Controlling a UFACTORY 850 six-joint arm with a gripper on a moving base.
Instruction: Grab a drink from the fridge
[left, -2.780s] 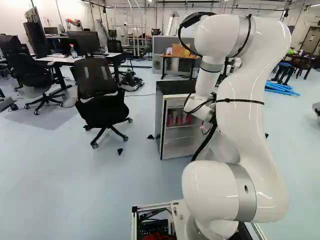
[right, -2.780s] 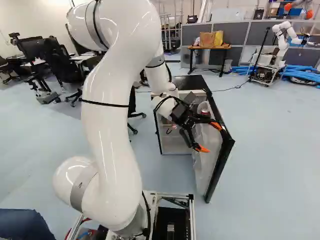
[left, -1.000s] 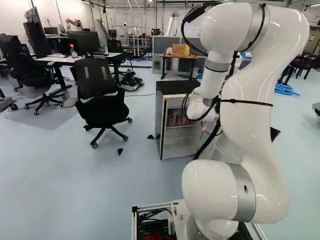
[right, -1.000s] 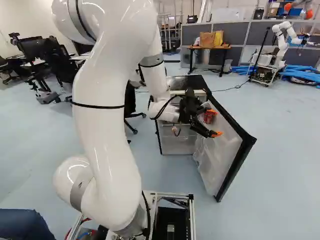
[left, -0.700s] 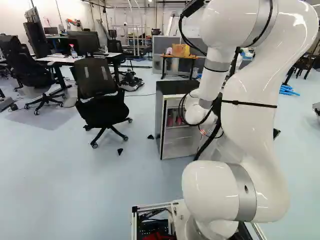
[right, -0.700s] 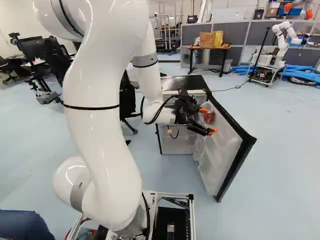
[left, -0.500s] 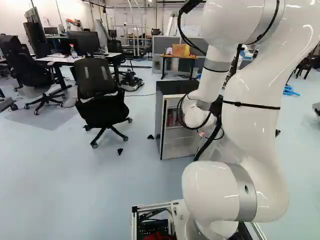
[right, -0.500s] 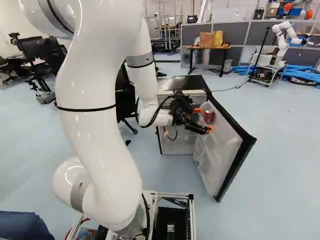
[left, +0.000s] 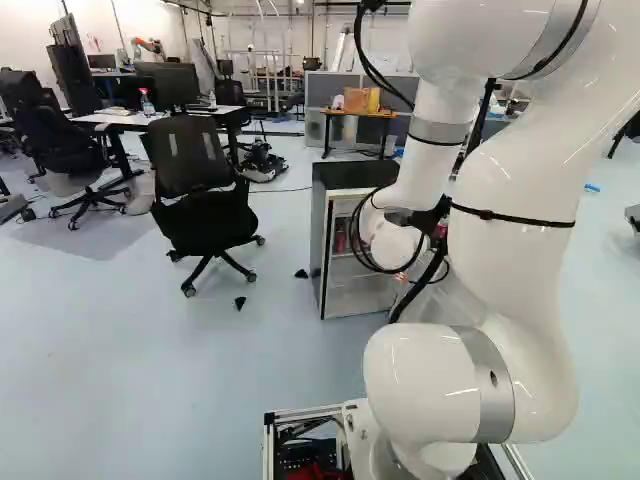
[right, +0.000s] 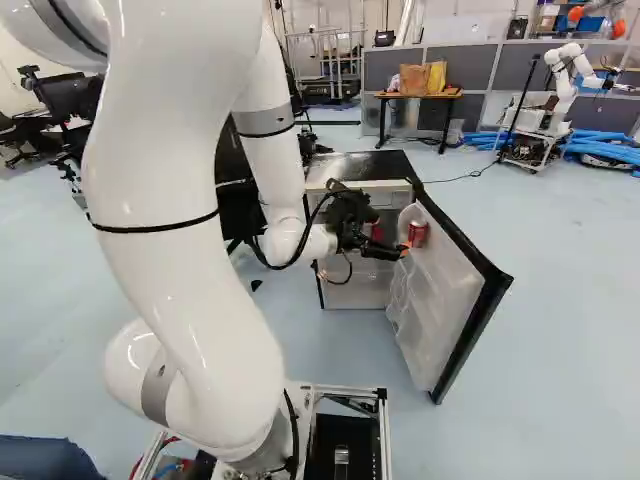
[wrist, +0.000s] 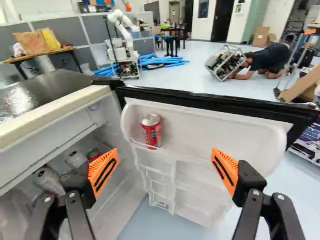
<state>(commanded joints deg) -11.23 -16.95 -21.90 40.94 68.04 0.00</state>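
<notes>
In the left base view, looking ahead and slightly down from behind the arm (left: 510, 210), left of it, with the mini fridge (left: 345, 175) farther off. In the right base view, facing likewise from behind, to its right. In the wrist view, looking from much nearer, turned more rightward, onto the open fridge door (wrist: 200, 130). Taking in, across both base views, mini fridge and table (left: 388, 115); across right base and wrist views, also door and another robot (right: 562, 95).

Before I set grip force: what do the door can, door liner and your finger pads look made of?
Red can: metal, probably aluminium, glossy print; bare silvery top. Door liner: likely white moulded plastic, satin; rounded corners, shelves formed in. Orange pads: matte, slotted; rubber or flexible plastic, can't tell which.
</notes>
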